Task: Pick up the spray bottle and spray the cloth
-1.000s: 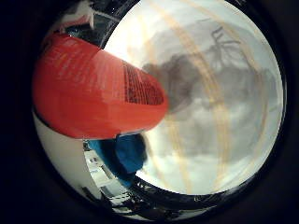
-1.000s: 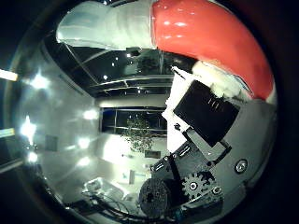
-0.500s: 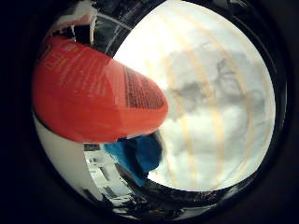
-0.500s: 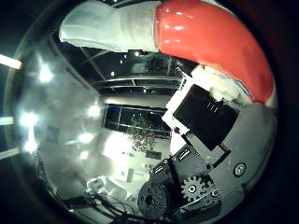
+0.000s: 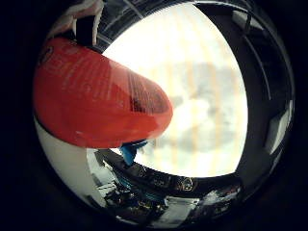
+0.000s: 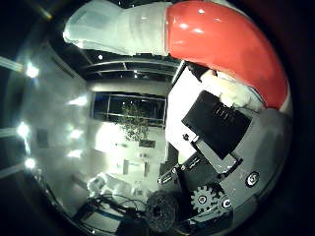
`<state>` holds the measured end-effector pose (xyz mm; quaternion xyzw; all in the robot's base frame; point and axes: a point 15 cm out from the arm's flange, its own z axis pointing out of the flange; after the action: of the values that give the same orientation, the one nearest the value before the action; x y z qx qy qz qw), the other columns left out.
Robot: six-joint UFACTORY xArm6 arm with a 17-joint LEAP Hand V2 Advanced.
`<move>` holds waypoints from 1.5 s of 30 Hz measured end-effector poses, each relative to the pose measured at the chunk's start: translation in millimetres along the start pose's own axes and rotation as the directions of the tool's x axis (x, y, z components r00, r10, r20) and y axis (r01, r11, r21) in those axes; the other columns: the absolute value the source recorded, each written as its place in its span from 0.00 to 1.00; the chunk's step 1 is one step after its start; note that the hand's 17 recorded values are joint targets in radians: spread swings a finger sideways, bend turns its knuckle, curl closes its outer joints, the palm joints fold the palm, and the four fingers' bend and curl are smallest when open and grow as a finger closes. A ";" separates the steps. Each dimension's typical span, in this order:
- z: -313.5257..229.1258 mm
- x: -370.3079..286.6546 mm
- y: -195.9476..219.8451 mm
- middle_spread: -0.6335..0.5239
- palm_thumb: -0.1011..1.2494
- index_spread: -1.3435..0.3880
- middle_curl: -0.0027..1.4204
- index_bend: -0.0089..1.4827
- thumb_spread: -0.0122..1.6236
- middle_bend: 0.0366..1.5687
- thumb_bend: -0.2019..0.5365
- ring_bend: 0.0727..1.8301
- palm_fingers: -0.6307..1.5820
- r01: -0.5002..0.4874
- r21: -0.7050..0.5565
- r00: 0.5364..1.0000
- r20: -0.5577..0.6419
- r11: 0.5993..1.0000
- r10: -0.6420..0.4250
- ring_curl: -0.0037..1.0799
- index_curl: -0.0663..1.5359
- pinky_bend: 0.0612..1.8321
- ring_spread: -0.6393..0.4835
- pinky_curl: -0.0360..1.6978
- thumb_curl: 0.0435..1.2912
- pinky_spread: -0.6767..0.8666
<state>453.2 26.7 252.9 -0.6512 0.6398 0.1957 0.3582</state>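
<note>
A red spray bottle (image 5: 96, 106) fills much of the little finger side view, very close to my palm. In the thumb side view its red body (image 6: 221, 44) runs into a white spray head (image 6: 118, 29). My right hand (image 6: 216, 147) has its black and white fingers curled against the bottle's body. A small piece of the blue cloth (image 5: 131, 150) shows just past the bottle's base, on the pale table (image 5: 192, 106). The bottle hides the rest of the cloth.
The table's far edge (image 5: 183, 175) meets a dark strip of clutter and equipment (image 5: 144, 197). The thumb side view looks out into a room with bright ceiling lights (image 6: 32, 71), dark windows (image 6: 128, 105) and a plant (image 6: 135, 120).
Both views have shifted, so my hand has turned with the bottle still in it. Much less of the blue cloth shows now than one second ago.
</note>
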 end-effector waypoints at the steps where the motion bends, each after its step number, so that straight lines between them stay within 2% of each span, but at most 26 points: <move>1: -1.5 -3.0 -0.1 0.48 0.86 0.66 0.44 0.77 0.47 0.89 0.25 0.81 0.81 0.008 -0.018 1.000 -0.021 1.000 -0.008 0.59 0.53 0.55 0.42 0.78 0.63 0.35; 7: -21.5 -35.9 -10.7 0.48 0.85 0.66 0.44 0.77 0.45 0.88 0.25 0.81 0.81 0.069 -0.140 0.985 -0.145 0.988 -0.090 0.58 0.53 0.54 0.42 0.81 0.65 0.35; 12: -20.7 -58.2 -14.2 0.48 0.85 0.66 0.43 0.77 0.44 0.88 0.25 0.81 0.81 0.100 -0.257 0.951 -0.260 0.961 -0.169 0.58 0.53 0.53 0.42 0.83 0.66 0.35; 16: -22.0 -70.3 -13.4 0.48 0.85 0.66 0.43 0.77 0.44 0.88 0.25 0.80 0.81 0.096 -0.373 0.904 -0.356 0.923 -0.238 0.58 0.53 0.53 0.42 0.84 0.67 0.35; 20: -15.4 -86.8 -3.6 0.48 0.84 0.66 0.43 0.77 0.43 0.88 0.25 0.80 0.81 0.068 -0.489 0.871 -0.396 0.870 -0.291 0.58 0.54 0.52 0.42 0.84 0.67 0.35; 23: -15.8 -90.2 1.7 0.48 0.84 0.66 0.43 0.76 0.44 0.89 0.25 0.80 0.81 0.040 -0.551 0.828 -0.449 0.834 -0.336 0.58 0.54 0.52 0.42 0.84 0.67 0.35; 28: -17.3 -99.0 10.8 0.48 0.84 0.65 0.44 0.76 0.43 0.89 0.25 0.81 0.81 -0.030 -0.649 0.725 -0.538 0.760 -0.430 0.58 0.54 0.52 0.42 0.85 0.68 0.34; 40: 0.8 -85.6 23.3 0.48 0.83 0.65 0.44 0.75 0.44 0.89 0.25 0.80 0.81 -0.195 -0.753 0.502 -0.627 0.628 -0.596 0.58 0.55 0.52 0.42 0.85 0.68 0.33; 45: 33.3 -74.2 32.6 0.48 0.83 0.65 0.44 0.75 0.44 0.89 0.25 0.80 0.81 -0.248 -0.774 0.470 -0.622 0.582 -0.627 0.59 0.55 0.52 0.42 0.85 0.68 0.32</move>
<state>420.5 104.4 276.6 -0.8166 0.4803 0.0543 -0.3156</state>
